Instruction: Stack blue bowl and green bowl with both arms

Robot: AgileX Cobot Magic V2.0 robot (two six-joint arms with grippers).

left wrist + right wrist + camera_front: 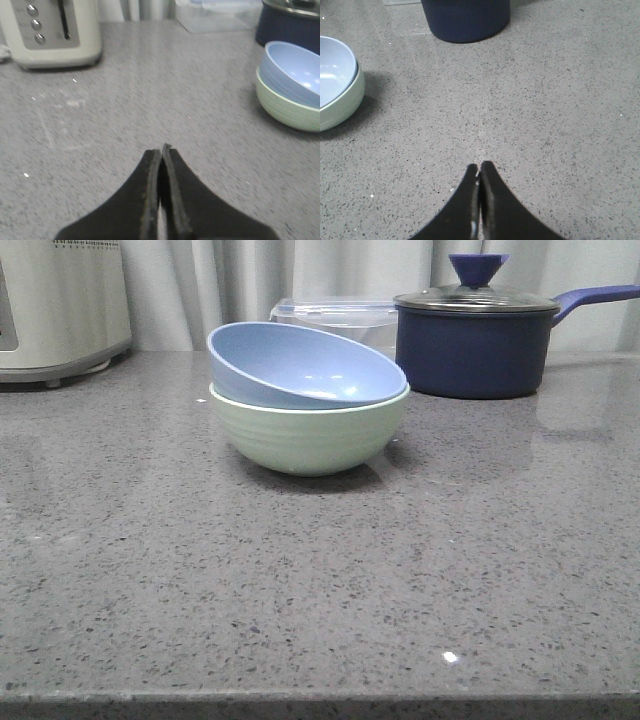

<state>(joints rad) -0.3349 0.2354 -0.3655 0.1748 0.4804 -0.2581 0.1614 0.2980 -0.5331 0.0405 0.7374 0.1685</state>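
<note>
Resting tilted inside the green bowl [305,440], the blue bowl [300,365] sits mid-table [320,590], before a navy pot [475,345]. Left end effector [161,150] and right end effector [479,167] are both pressed closed, empty, apart from the bowls.

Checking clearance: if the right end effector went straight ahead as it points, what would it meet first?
Probably the dark navy pot; bare countertop lies before it, though depth is unclear.

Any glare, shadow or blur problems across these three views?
Front view: glare streaks inside the tilted pale blue bowl, soft shadow under the smooth mint-green bowl. Left wrist view: closed left end effector blurred. Right wrist view: even light, right end effector slightly soft.
</note>
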